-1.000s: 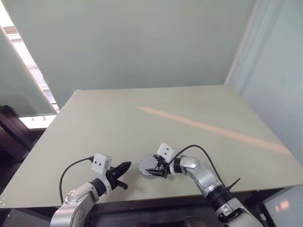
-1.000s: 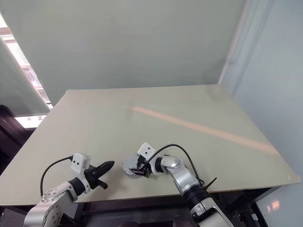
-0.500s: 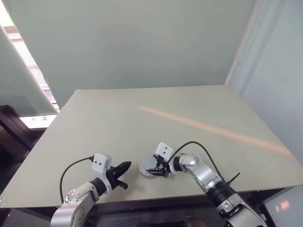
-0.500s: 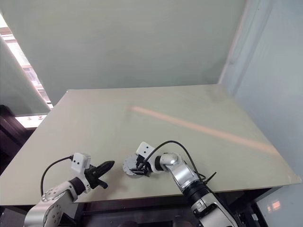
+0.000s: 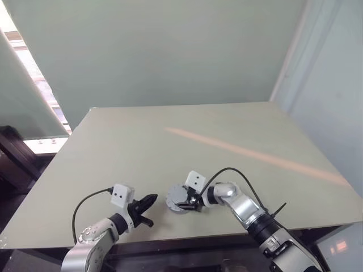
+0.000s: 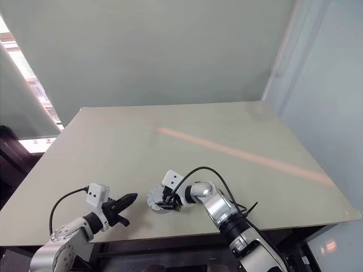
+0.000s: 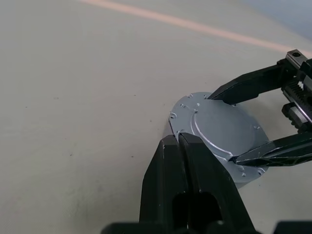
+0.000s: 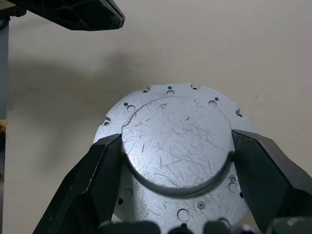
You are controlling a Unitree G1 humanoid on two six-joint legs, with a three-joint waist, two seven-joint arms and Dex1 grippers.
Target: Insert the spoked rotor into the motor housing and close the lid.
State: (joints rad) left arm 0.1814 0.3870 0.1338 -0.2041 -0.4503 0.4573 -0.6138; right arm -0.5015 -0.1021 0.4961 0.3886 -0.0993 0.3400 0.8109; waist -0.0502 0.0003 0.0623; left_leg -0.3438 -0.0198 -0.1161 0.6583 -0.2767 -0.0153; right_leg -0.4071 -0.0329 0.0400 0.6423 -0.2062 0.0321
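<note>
Table: 1, pale green-grey top, 1 faint orange stripe running diagonally across it.

Task item in sight: 1 round silver-grey metal piece, taken as the motor housing. It lies flat on the table nr the front edge, between the 2 arms. From the R wrist view it has a flat outer flange w/ several small holes around it and 1 raised circular plate in the centre, much scratched. Can't tell if that raised plate is a separate part.

Grippers: 2, each w/ 2 black fingers.

Right gripper: reaches in from the R, angled down toward the L. Jaws stand wide, 1 finger on each side of the raised centre plate, both tips touching its edge. So it is clamped on the motor housing, which sits on the table, not lifted.

Left gripper: fingers pressed together, nothing between them. Points fwd and to the R, tip just beside the housing's L edge. L wrist view puts the tip very close to the rim; can't tell if it touches.

Other: 2 white camera blocks, 1 per wrist, L and R. 2 black cables, 1 looping off each wrist, L and R.
</note>
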